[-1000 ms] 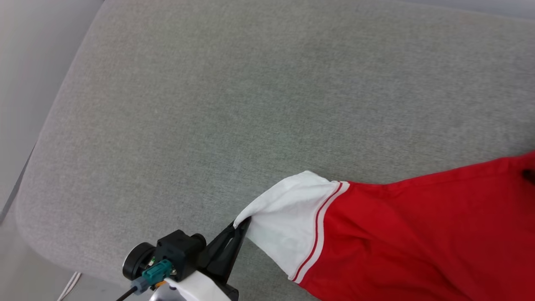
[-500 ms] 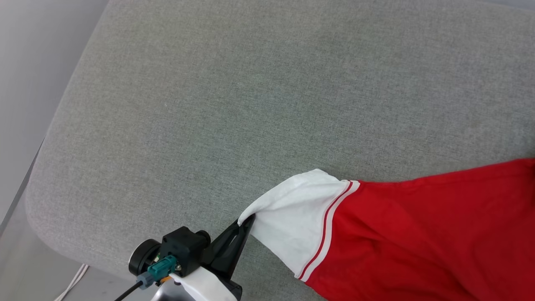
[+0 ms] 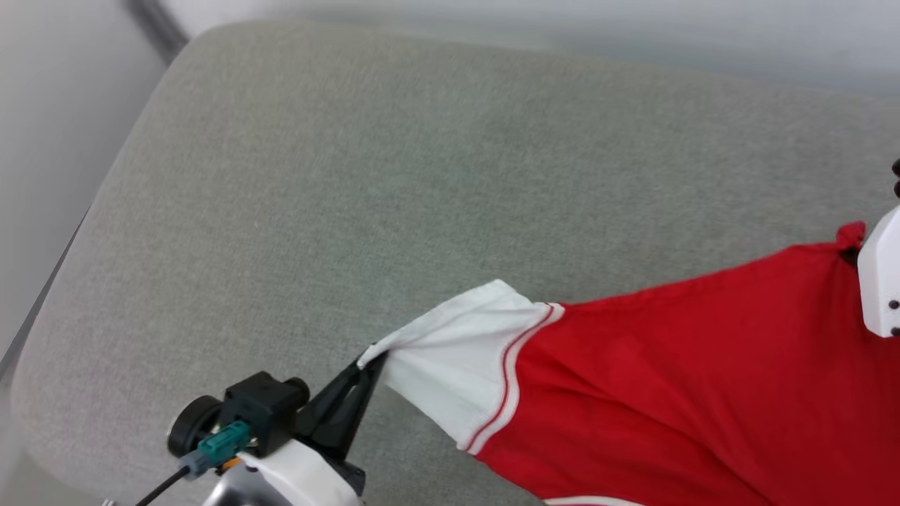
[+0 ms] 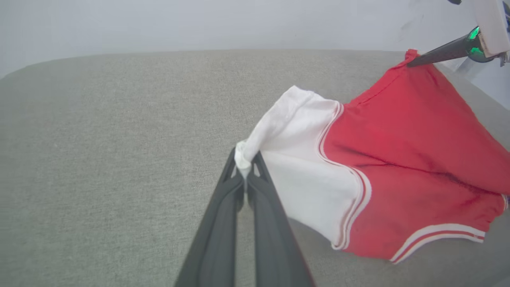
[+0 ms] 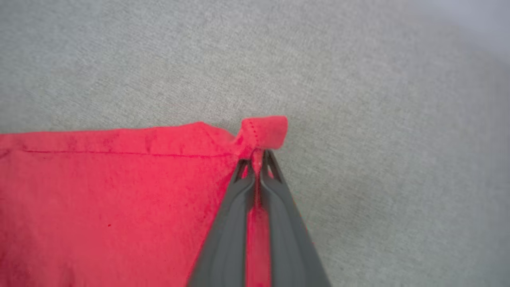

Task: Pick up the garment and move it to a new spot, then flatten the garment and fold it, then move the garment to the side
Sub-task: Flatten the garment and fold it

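Note:
The garment [image 3: 668,379] is a red shirt with a white sleeve [image 3: 457,365] and red-and-white striped trim, stretched over the grey cushion [image 3: 351,176]. My left gripper [image 3: 369,357] is shut on the tip of the white sleeve [image 4: 244,156], seen in the left wrist view as my left gripper [image 4: 245,167]. At the far right edge of the head view, my right arm's pale casing [image 3: 882,281] sits by a red corner [image 3: 849,235]. In the right wrist view, my right gripper [image 5: 258,159] is shut on that red corner [image 5: 265,131] of the garment [image 5: 111,207]. The lettering is hidden.
The grey cushion [image 5: 358,79] spreads wide to the left and far side of the garment. Its rounded left edge [image 3: 77,239] drops to a pale floor. A pale wall [image 4: 199,24] runs behind the cushion.
My right gripper has shut on the red corner and its arm has come into the head view at the right. The camera has shifted; the sleeve stays pinched in my left gripper.

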Controlling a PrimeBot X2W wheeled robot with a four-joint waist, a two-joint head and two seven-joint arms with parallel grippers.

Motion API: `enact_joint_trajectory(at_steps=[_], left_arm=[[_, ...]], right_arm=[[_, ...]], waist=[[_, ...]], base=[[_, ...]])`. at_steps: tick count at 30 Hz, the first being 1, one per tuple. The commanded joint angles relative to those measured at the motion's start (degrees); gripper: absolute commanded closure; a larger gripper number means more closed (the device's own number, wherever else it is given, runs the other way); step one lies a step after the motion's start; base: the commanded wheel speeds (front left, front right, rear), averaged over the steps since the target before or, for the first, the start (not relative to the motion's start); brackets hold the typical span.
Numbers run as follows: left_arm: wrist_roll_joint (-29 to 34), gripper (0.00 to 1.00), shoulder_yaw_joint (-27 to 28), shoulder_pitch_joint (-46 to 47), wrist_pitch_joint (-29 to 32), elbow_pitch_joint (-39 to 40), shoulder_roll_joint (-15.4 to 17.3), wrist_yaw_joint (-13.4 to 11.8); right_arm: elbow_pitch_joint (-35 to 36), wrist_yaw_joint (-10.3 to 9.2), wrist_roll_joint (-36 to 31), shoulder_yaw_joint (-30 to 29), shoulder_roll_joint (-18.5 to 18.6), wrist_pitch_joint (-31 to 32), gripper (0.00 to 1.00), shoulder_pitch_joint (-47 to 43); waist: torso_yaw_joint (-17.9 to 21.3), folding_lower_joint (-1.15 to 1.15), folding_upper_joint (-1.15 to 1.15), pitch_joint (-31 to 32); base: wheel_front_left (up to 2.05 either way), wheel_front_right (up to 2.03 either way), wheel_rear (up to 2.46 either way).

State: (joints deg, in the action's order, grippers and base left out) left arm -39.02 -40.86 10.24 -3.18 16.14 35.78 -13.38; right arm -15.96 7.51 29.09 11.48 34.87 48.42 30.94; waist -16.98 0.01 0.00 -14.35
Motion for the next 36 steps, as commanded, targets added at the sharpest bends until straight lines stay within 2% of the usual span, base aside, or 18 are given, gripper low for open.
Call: enact_joint_trajectory(at_steps=[1, 9, 17, 28, 36], left_arm=[[0.1, 1.0, 0.7, -0.6, 0.2, 0.8, 1.1, -0.6], [-0.2, 1.0, 4.5, -1.6, 0.9, 4.9, 5.9, -3.2], [0.1, 1.0, 10.8, -0.1, -0.2, 9.4, 10.8, -5.8], [-0.6, 1.0, 23.0, 6.3, -3.4, 14.9, 16.3, -8.2], [-1.5, 1.0, 29.3, 12.5, -3.6, 16.6, 19.2, -8.0]], right_arm=[[0.1, -0.04, 0.6, 0.7, -0.1, -1.3, 1.0, 1.0], [2.6, -0.04, 4.0, 3.6, 0.7, -6.0, 1.0, 3.7], [9.2, -0.04, 6.4, 3.3, 1.6, -9.0, 1.0, 4.7], [21.0, -0.04, 7.5, -1.8, -1.0, -11.4, 1.0, 6.0], [27.2, -0.04, 6.6, -3.9, -3.7, -12.1, 1.0, 6.9]], waist=[[3.2, -0.01, 0.0, 3.9], [7.9, -0.01, 0.0, 9.4], [11.9, -0.01, 0.0, 13.1], [17.2, -0.01, 0.0, 14.6], [20.3, -0.01, 0.0, 13.8]], base=[[0.0, 0.0, 0.0], [0.0, 0.0, 0.0], [0.0, 0.0, 0.0], [0.0, 0.0, 0.0], [0.0, 0.0, 0.0]])
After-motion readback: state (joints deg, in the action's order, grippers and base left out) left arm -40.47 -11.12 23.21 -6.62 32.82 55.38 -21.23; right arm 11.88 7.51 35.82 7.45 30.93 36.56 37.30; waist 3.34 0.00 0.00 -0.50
